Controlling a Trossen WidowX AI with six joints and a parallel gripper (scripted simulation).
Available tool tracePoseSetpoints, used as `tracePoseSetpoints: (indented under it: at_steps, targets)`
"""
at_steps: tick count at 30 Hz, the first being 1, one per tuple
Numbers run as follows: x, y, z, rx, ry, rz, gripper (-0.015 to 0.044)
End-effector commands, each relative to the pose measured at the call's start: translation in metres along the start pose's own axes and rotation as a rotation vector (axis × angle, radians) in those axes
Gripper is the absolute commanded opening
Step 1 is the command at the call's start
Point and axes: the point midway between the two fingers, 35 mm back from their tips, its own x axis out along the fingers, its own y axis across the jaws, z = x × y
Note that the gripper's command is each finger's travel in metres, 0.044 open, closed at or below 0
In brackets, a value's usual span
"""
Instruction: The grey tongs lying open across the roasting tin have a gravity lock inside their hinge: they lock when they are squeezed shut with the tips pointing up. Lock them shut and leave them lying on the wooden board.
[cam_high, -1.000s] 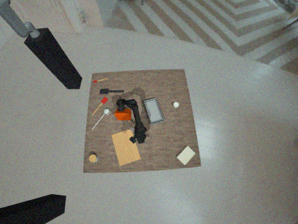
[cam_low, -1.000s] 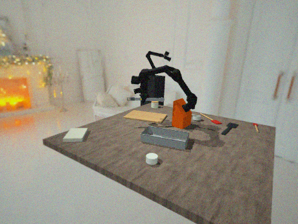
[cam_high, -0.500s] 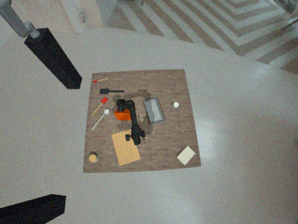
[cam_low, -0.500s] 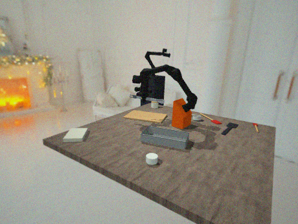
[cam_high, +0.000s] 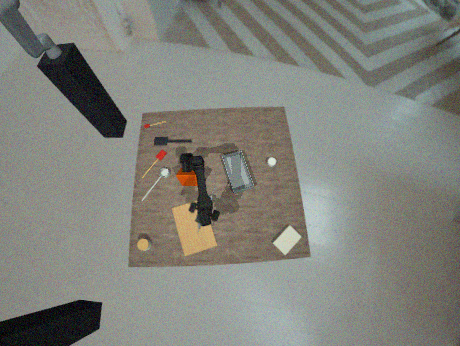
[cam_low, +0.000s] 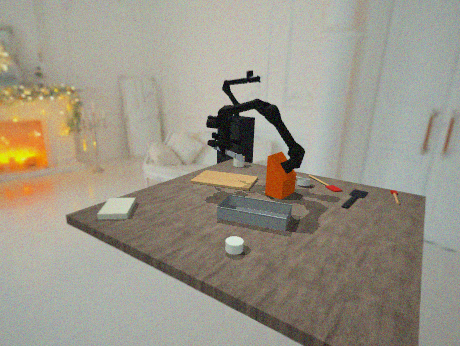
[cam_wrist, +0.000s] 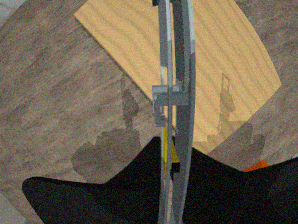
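Tongs (cam_high: 199, 227) (cam_low: 229, 152) (cam_wrist: 186, 75) are in my gripper (cam_high: 202, 221) (cam_low: 217, 143) (cam_wrist: 162, 143), its fingers closed on them and holding them up off the table (cam_high: 250, 225) (cam_low: 250, 270) (cam_wrist: 50, 80). From the wrist I see their grey arms running close together, almost side by side, up the view and over the board (cam_high: 194, 239) (cam_low: 220, 180) (cam_wrist: 120, 45). A grey crosspiece (cam_wrist: 172, 97) spans them ahead of the fingertips, and a bit of yellow shows between the fingers. I can't tell whether the lock has caught.

From outside, the tongs hang clear of the board, sloping a little, and the board lies flat beneath my wrist view. The tin (cam_high: 252, 185) (cam_low: 255, 217) stands apart from it, with no tongs across it now. My arm (cam_high: 202, 185) (cam_low: 287, 132) arches beside the orange block (cam_high: 186, 178) (cam_low: 280, 180) (cam_wrist: 259, 165).

Elsewhere on the table I have the pale slab (cam_high: 287, 240) (cam_low: 116, 209) near a corner, the white puck (cam_high: 271, 161) (cam_low: 234, 245) near the tin, and the jar (cam_high: 143, 244) (cam_low: 239, 161) beyond the board. The black turner (cam_high: 161, 141) (cam_low: 354, 198) and red spatula (cam_high: 161, 155) (cam_low: 333, 188) lie on the far side of the block from the tin.
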Motion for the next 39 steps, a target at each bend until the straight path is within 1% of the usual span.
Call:
tracePoseSetpoints:
  at_steps: [1,39]
  targets:
    - [0.001,-0.008,0.007,0.172,-0.003,-0.003,-0.0150]
    - [0.010,-0.072,0.047,1.637,-0.002,-0.020,-0.0150]
